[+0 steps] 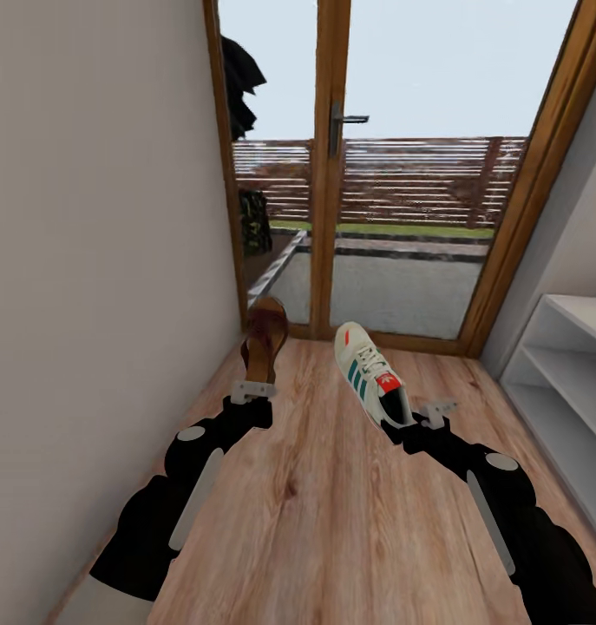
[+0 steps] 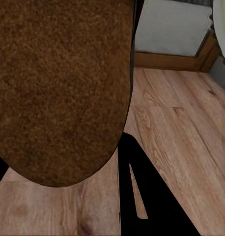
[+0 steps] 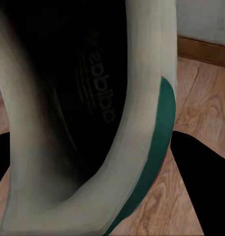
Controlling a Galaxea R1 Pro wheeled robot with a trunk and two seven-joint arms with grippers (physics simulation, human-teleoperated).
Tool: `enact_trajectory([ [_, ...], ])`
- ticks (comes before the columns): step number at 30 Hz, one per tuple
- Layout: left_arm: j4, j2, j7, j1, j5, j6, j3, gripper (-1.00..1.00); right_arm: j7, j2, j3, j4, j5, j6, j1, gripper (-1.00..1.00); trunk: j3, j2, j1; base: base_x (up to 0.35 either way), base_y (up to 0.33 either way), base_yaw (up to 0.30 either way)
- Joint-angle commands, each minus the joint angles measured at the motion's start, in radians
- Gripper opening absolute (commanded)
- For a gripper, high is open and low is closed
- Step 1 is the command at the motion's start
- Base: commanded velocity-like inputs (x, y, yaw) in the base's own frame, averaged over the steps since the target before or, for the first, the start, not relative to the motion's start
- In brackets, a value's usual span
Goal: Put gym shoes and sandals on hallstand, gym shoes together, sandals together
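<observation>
My right gripper (image 1: 416, 423) clamps the gym shoe (image 1: 370, 373) by its heel, toe aimed away toward the wood-framed glass door (image 1: 393, 174). My left gripper (image 1: 253, 387) grips the sandal (image 1: 265, 338), standing on end. Both hang above the wood-plank floor (image 1: 332, 521); the hallstand (image 1: 566, 382) stands to my right.

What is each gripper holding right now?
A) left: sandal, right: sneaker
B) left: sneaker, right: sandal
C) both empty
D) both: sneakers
A: in the head view the left gripper grips the heel of a brown sandal held above the floor, and the right gripper holds a cream sneaker with green stripes.
</observation>
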Motion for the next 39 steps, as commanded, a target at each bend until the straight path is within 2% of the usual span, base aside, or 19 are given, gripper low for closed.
enact_trajectory([
  [1, -0.001, 0.0, -0.002, 0.0, 0.002, 0.005, 0.001, -1.0, 0.005, 0.0, -0.001, -0.001, -0.001, 0.006, -0.001, -1.0, -0.001, 0.0, 0.0, 0.346, 0.0, -0.253],
  [14, 0.0, 0.0, -0.002, 0.0, 0.002, 0.005, 0.001, -1.0, 0.006, 0.0, -0.001, 0.0, -0.001, 0.006, -0.001, -1.0, -0.001, 0.0, 0.0, 0.346, 0.0, -0.097],
  [39, 0.0, 0.0, -0.002, 0.0, 0.003, 0.005, 0.001, -1.0, 0.006, 0.0, 0.0, 0.001, -0.001, 0.006, -0.001, -1.0, -0.001, 0.0, 0.0, 0.346, 0.0, -0.249],
])
